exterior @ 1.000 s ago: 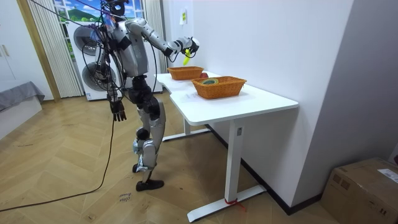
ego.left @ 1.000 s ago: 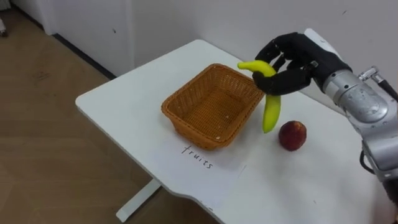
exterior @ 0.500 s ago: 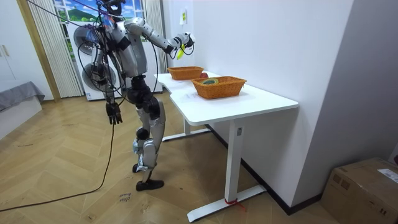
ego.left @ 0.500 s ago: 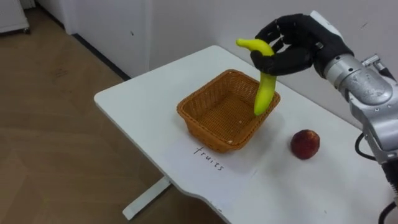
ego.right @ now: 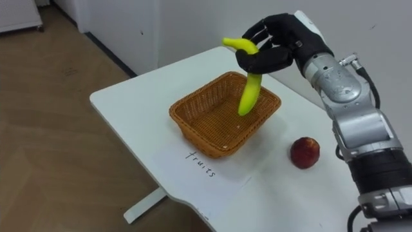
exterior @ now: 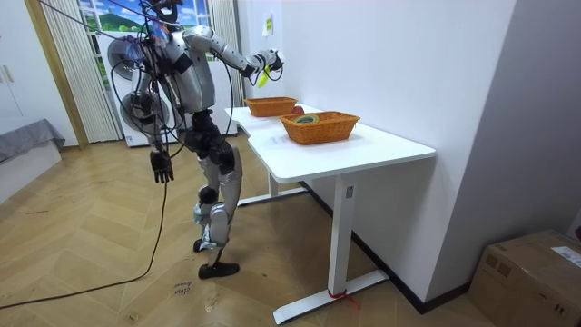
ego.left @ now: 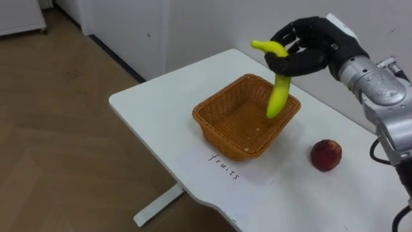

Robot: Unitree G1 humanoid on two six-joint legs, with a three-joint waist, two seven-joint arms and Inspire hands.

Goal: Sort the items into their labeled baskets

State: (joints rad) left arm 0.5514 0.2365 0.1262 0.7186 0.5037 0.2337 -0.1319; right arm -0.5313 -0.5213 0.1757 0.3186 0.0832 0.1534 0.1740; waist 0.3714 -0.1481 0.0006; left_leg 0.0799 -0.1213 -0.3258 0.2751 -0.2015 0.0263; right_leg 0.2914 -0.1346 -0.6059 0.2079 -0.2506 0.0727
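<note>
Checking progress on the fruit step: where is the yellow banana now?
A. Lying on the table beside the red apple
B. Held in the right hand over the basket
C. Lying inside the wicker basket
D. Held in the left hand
B: the fingers of the black right hand curl round the yellow banana, which hangs over the orange woven wicker basket; the red apple lies apart on the white table.

Above the basket (ego.left: 219, 132), the right robot hand (ego.left: 312, 46) covers the banana (ego.left: 278, 100) just below its bend. The banana's hanging end hides part of the basket's far wall. Right of the basket, the surface (ego.left: 161, 109) is cut off by the picture's edge. In the room view, the second basket (exterior: 320, 127) beside it holds things too small to tell.
</note>
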